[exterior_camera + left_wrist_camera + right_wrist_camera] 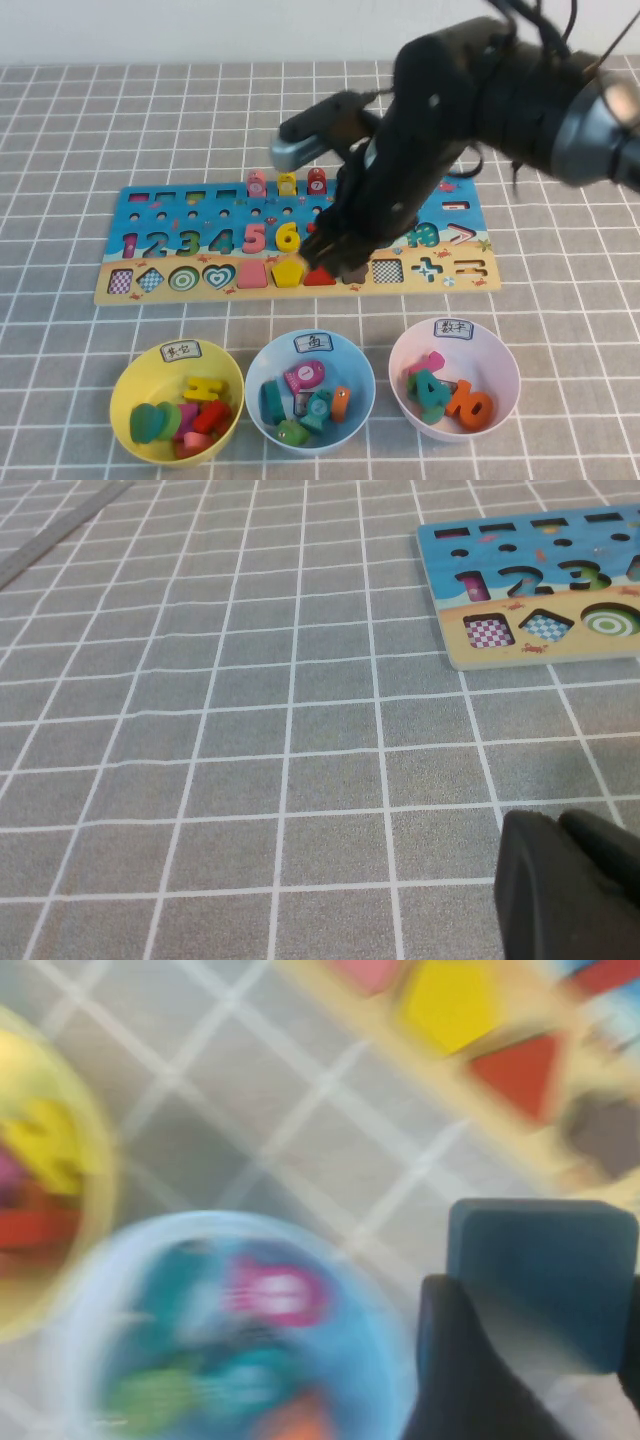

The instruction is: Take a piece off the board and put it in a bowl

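Grey checked cloth covers the counter (80, 180), with the board (170, 205) lying across its middle and three bowls in a row along the near edge: the yellow bowl (128, 378) on the left, the light blue bowl (262, 362) in the centre, and the pink bowl (500, 352) on the right. The right gripper (325, 255) hangs over the near edge of the board, just past the red triangle (320, 277) and beside the yellow pentagon (287, 270). In the right wrist view its fingers (470, 1360) are closed on the piece (540, 1290), a dark slate-blue square block held clear of the board, above the cloth between the board and the light blue bowl. The step in hand looks like the carry: the piece is off the board but in no bowl yet. The left gripper (565, 885) sits above bare cloth well to the left of the board, apparently parked, and its fingers are closed. If the yellow bowl is the target, the next move calls for a swing to the left and nearer, across or around the light blue bowl, keeping the piece high enough to clear both rims. The fingers should open only when the piece is over the yellow bowl's middle, since that bowl already holds a heap of pieces and a drop near the rim could bounce out.
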